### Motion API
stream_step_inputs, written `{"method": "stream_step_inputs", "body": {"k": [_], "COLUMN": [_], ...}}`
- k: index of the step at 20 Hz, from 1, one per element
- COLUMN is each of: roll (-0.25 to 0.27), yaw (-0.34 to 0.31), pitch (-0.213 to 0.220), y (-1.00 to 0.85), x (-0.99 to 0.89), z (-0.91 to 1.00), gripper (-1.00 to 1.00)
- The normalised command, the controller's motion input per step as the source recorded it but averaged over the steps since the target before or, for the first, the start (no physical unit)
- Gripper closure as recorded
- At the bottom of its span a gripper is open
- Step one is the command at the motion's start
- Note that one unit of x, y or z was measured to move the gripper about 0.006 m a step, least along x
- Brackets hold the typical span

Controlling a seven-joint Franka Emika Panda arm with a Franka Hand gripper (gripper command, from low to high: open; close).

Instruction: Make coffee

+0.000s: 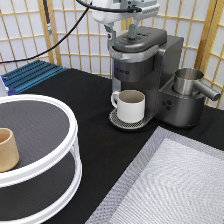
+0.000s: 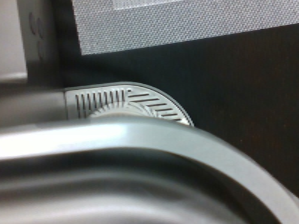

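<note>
My gripper (image 1: 121,33) is at the exterior view's top, directly over the closed lid of the grey coffee machine (image 1: 142,55). Its fingers (image 1: 132,31) reach down to the lid and stand apart, open, with nothing between them. A white handled mug (image 1: 130,105) stands on the machine's round drip tray (image 1: 120,121) under the spout. The coffee pod is out of view. The wrist view shows the lid's curved grey edge (image 2: 168,145) from close by, with the slotted drip tray (image 2: 142,100) below it.
A steel milk jug (image 1: 189,81) sits on the machine's right side. A white two-tier turntable (image 1: 60,112) at the left holds a tan handleless cup (image 1: 7,149). A grey mesh mat (image 1: 175,180) lies at the bottom right. A blue rack (image 1: 30,74) is at the back left.
</note>
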Motion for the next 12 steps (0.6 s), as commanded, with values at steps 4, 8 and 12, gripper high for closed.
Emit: {"method": "stream_step_inputs", "body": {"k": [4,8,12], "roll": [-0.002,-0.002,-0.049], "yaw": [0.021,0.049,0.025], "pitch": [0.021,0.0,-0.027], "y": [-0.02,-0.07,-0.25], "x": [-0.23,-0.32,-0.34], "z": [-0.75,-1.0,0.8], "gripper": [-1.0,-1.0,-1.0]}}
